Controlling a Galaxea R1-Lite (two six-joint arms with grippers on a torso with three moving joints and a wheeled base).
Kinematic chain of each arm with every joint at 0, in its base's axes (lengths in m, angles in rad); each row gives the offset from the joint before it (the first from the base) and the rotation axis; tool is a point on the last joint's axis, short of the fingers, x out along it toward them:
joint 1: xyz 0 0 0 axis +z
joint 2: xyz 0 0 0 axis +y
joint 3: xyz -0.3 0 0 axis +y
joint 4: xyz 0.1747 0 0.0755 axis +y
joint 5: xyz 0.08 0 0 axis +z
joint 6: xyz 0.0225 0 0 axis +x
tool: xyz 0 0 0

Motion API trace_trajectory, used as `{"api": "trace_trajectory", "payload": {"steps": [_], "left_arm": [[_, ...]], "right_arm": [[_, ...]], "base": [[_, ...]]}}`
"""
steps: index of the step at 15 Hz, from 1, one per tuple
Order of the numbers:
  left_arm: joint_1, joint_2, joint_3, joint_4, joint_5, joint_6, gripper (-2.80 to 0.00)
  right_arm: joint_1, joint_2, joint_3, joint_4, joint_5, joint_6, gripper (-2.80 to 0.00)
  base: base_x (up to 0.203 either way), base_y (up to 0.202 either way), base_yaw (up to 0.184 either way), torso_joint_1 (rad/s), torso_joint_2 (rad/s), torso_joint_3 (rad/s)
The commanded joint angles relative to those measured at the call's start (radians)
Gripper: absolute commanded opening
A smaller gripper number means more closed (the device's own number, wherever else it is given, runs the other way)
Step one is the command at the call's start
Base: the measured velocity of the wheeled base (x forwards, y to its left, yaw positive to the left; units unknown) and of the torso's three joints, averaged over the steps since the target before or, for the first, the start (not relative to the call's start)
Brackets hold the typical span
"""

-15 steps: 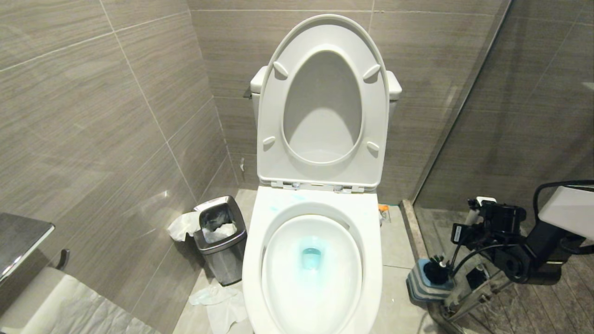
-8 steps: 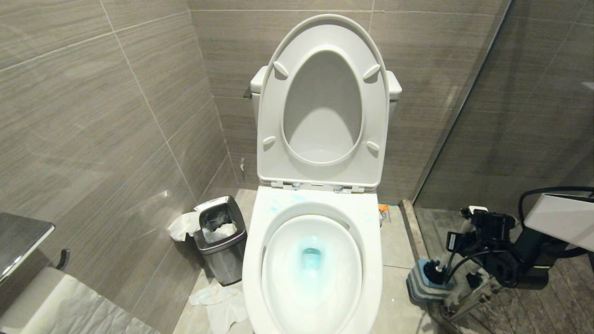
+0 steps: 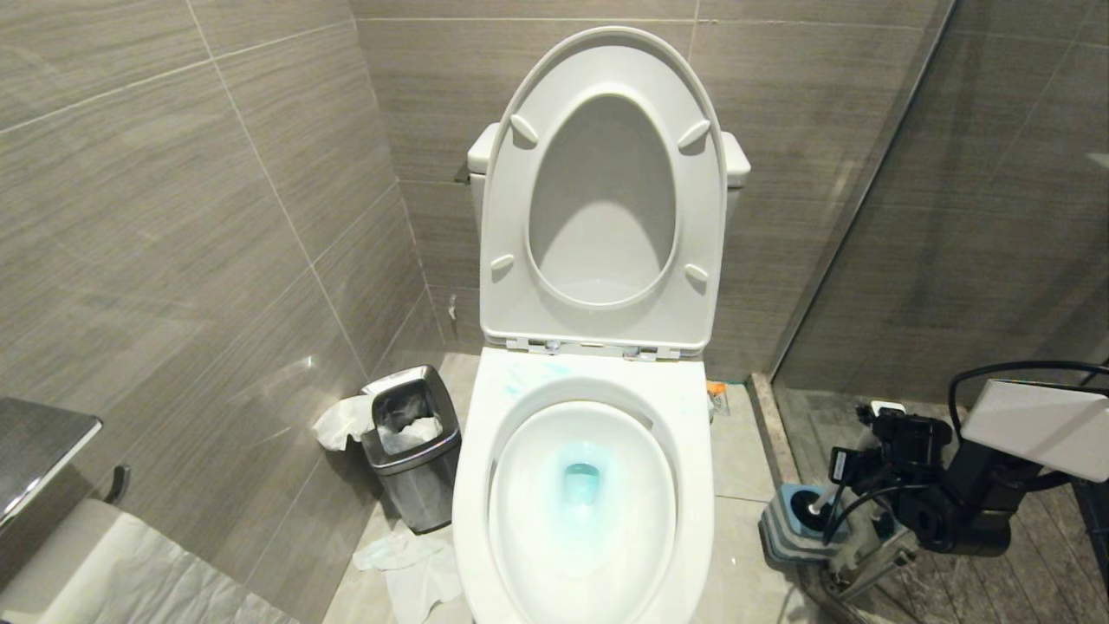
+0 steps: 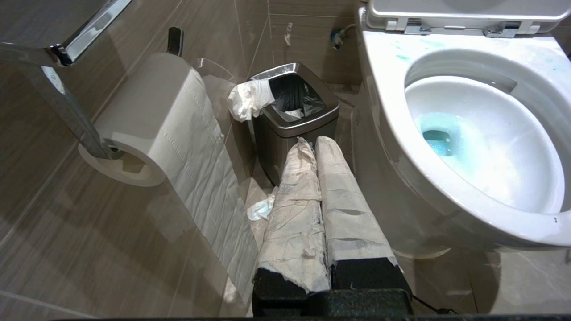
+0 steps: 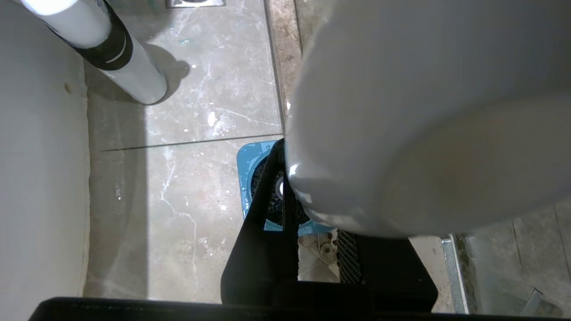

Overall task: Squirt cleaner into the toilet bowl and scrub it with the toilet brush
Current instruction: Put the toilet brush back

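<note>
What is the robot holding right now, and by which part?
The right gripper grips the toilet brush by its white handle, the head down in the holder. The left gripper holds nothing.

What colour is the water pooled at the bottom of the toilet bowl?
Turquoise-blue, tinted by the cleaner, against the white toilet bowl; it shows best in the left wrist view.

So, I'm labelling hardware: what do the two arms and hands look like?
The right arm has a white shell, a black wrist and looping black cables, ending in a black right hand. The left hand has black bases and fingers wrapped in wrinkled white paper.
</note>
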Motion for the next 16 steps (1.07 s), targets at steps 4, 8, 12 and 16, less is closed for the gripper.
{"api": "trace_trajectory", "payload": {"steps": [4,8,12,16], "left_arm": [[0.0,0.0,0.002,0.0,0.0,0.0,-2.8],[0.0,0.0,0.002,0.0,0.0,0.0,-2.8],[0.0,0.0,0.002,0.0,0.0,0.0,-2.8],[0.0,0.0,0.003,0.0,0.0,0.0,-2.8]], "right_arm": [[0.0,0.007,-0.002,-0.006,-0.002,-0.002,0.0],[-0.002,-0.02,0.013,-0.001,-0.002,-0.024,0.0],[-0.01,-0.082,0.082,-0.007,0.007,-0.067,0.0],[-0.009,-0.201,0.202,-0.007,0.009,-0.075,0.0]], "base": [[0.0,0.0,0.0,0.0,0.0,0.0],[0.0,0.0,0.0,0.0,0.0,0.0],[0.0,0.0,0.0,0.0,0.0,0.0],[0.0,0.0,0.0,0.0,0.0,0.0]]}}
